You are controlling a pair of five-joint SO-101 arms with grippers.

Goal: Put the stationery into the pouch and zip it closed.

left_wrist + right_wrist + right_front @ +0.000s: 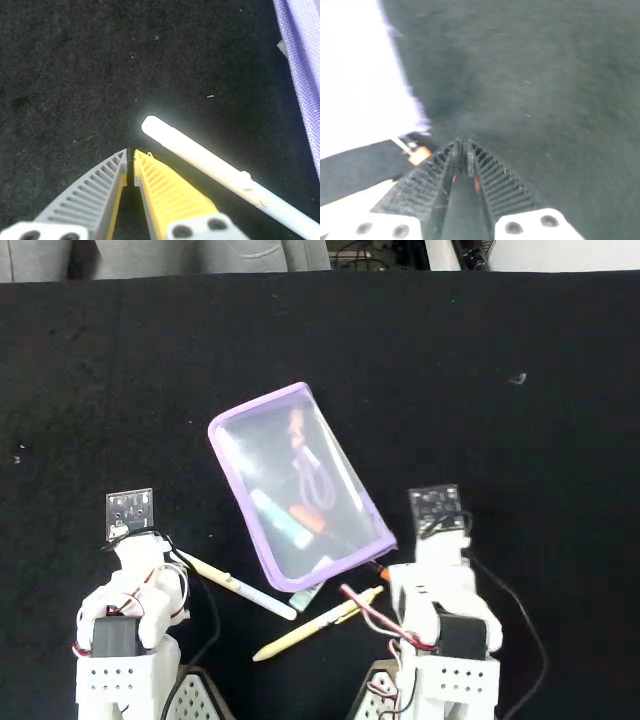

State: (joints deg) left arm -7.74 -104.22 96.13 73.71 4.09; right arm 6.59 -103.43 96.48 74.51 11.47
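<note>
Left gripper: grey and yellow fingers meet at the tips and hold nothing. It hangs low over the black cloth table.
Right gripper: black ribbed fingers are closed tip to tip and empty, also low over the table.
Key relation: a slim white pen of pale plastic lies on the cloth just beside the left gripper. In the high view it is at about 4 o'clock from that gripper, with its rounded end next to the closed tips.
Long axis: the white pen runs from 10 o'clock to 4 o'clock.
Second pen: a long yellow pen of plastic runs from 8 o'clock to 2 o'clock between the two arms.
Nearer arm: the left arm is nearer the white pen. The yellow pen's 2 o'clock end is close to the right arm.
Pouch: the clear plastic pouch with a purple fabric border lies flat at the table's centre, at 12 o'clock from the pens. It is tilted from 11 to 5 o'clock.
Inside the pouch: a teal-and-white stick, an orange piece and a purple looped item, none clear enough to identify.
Pouch mouth: it looks open at the 5 o'clock end, where a small pale green piece and an orange-tipped item poke out.
Next move, as a judgement: the left gripper needs to open and close across the white pen's axis.
</note>
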